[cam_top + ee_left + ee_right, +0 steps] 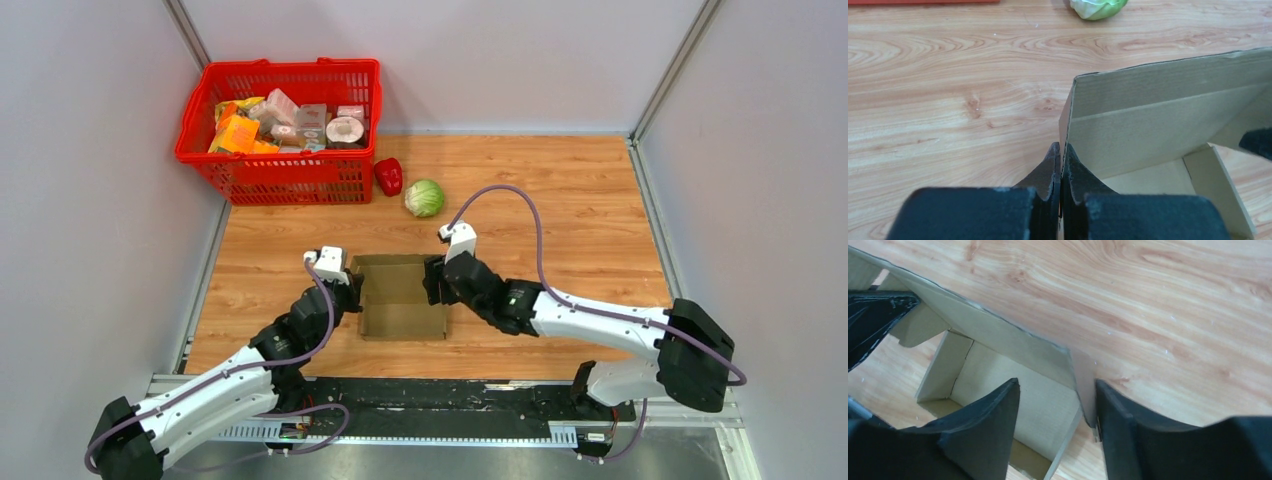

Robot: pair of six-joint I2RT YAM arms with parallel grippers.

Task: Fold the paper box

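1. Location: the paper box (402,300) sits open-topped in the middle of the desk (580,210), between the two arms. Its flaps are not yet folded shut.
2. Left pincer (1061,150): clenched on the thin top edge of the box's left wall, close to a corner.
3. Right pincer (1058,390): released. Its jaws straddle the corner edge of the opposite wall, one finger just beside the cardboard and the other apart, inside the box.
4. Risk: with only one side held, a push from the right arm could swivel or slide the light box about the left grip.
5. Risk: the narrow pinch may slip off, or crease the wall away from its fold lines.
6. Risk: the right inner finger could snag a loose inner flap.
7. Surroundings: a cabbage (424,197), a red pepper (388,176) and a red basket (290,185) of packages lie well behind the box. None of them obstructs the work; only the two arms crowd it.
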